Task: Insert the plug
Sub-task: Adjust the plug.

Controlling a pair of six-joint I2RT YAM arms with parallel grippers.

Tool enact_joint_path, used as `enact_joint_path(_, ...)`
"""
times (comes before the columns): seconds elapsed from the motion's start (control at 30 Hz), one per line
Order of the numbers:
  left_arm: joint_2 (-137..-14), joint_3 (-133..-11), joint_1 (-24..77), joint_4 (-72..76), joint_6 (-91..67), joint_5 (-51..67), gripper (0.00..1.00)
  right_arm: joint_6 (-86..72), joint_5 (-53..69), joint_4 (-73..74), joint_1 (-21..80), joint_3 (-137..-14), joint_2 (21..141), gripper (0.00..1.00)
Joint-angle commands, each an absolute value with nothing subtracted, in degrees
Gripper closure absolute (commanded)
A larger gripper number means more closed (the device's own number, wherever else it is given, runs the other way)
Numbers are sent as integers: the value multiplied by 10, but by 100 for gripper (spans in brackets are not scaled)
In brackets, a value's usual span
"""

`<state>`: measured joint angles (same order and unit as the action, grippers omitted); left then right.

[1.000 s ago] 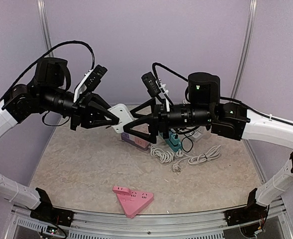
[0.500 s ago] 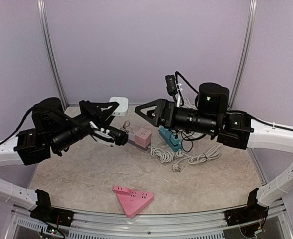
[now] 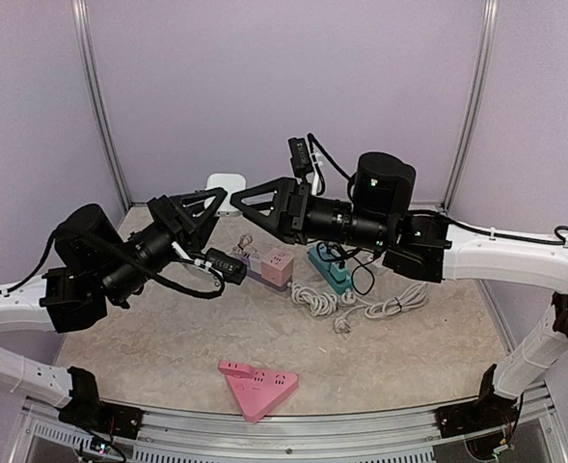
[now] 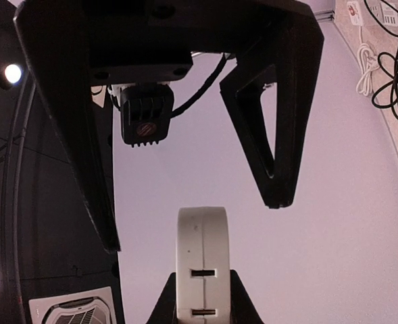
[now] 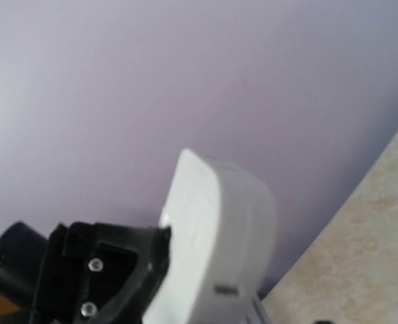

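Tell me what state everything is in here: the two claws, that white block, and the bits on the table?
left gripper: shut on the white block, up off the table.
right gripper: open, empty, pointed toward the block.
white block: held in the air, slots showing.
white cable: loosely coiled on the table, plug lying free.
teal power strip: flat on the table.
pink wedge: on the table, untouched.

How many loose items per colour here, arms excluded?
Pink: 2 (wedge, socket cube)
White: 2 (block, coiled cord)
Teal: 1 (power strip)
Black: 1 (loose cord)
Total: 6
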<state>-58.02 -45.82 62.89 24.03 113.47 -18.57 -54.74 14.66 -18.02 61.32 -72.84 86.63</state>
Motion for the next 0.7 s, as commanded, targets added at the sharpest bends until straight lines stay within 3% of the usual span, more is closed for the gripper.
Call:
enact_joint_path(0.0,-577,-448,634,272,1312,-176,100,-577,216,-226,602,-763,901,35)
enact_joint_path(0.07,-579,-448,634,270,1312,-178,100,-587,233,-237,601,-771,913,45)
enact_joint_path(0.23,-578,-447,639,265,1306,-185,100,-601,245,-261,594,-764,920,88)
enact_joint_path(0.33,-578,-443,640,263,1306,-185,100,-606,243,-267,590,-757,918,100)
enact_joint_path(0.47,-576,-437,644,255,1300,-186,100,-593,242,-252,587,-756,913,100)
enact_joint_path(0.5,-574,-439,646,243,1293,-195,90,-577,237,-234,586,-758,911,100)
enact_joint_path(0.57,-572,-448,646,182,1262,-226,35,-509,204,-145,585,-773,897,100)
enact_joint_path(0.63,-568,-472,646,87,1196,-270,14,-401,151,-38,585,-787,875,100)
enact_joint_path(0.67,-566,-495,646,21,1149,-290,10,-368,131,2,585,-788,867,100)
